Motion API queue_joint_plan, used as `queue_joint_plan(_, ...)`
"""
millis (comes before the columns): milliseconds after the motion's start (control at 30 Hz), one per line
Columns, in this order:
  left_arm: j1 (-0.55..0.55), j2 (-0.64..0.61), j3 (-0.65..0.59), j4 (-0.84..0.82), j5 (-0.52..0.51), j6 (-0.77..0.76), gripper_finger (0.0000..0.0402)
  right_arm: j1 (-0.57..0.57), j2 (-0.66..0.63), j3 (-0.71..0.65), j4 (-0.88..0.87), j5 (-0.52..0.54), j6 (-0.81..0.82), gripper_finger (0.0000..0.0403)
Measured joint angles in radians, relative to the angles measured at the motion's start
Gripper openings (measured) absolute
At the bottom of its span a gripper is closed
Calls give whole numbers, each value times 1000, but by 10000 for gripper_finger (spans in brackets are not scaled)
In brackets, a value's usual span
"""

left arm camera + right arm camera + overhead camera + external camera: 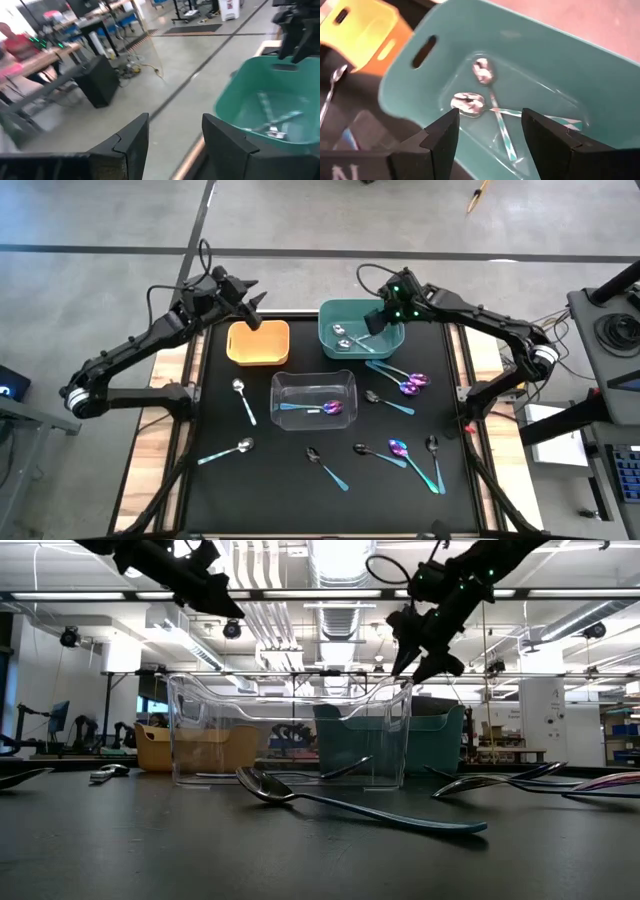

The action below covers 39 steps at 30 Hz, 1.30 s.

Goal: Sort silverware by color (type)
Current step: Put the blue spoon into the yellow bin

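Two silver-bowled spoons (485, 95) lie crossed in the teal bin (325, 330). My right gripper (490, 115) hangs open and empty above that bin (375, 323). A purple-bowled spoon (325, 408) lies in the clear bin (278, 395). On the black mat lie two silver spoons (243, 398), several black ones (325, 465) and purple ones (410, 383). My left gripper (255, 302) is held high, open and empty, over the far left corner of the yellow bin (258, 345). In the left wrist view it (175, 122) looks level past the table's far edge.
The three bins stand at the far middle of the mat, the clear one nearest. In the low view a black-bowled spoon (300, 795) lies close to the camera in front of the clear bin (290, 735). Wooden table strips (160, 430) flank the mat.
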Motion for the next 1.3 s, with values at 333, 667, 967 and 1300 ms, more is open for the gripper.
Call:
queue_joint_plan(333,-212,-74,0,-160,1,-207,166,169,-88,-6,65,3,-107,206)
queue_joint_plan(667,-495,-95,0,-176,0,-312,166,371,-148,-8,70,26,-96,206)
queue_joint_plan(967,-683,-88,0,-175,-9,-358,166,517,-146,-15,-70,27,11,206)
queue_joint_plan(1300,-780,-47,0,-133,-10,-379,166,631,-145,-66,-198,26,141,205)
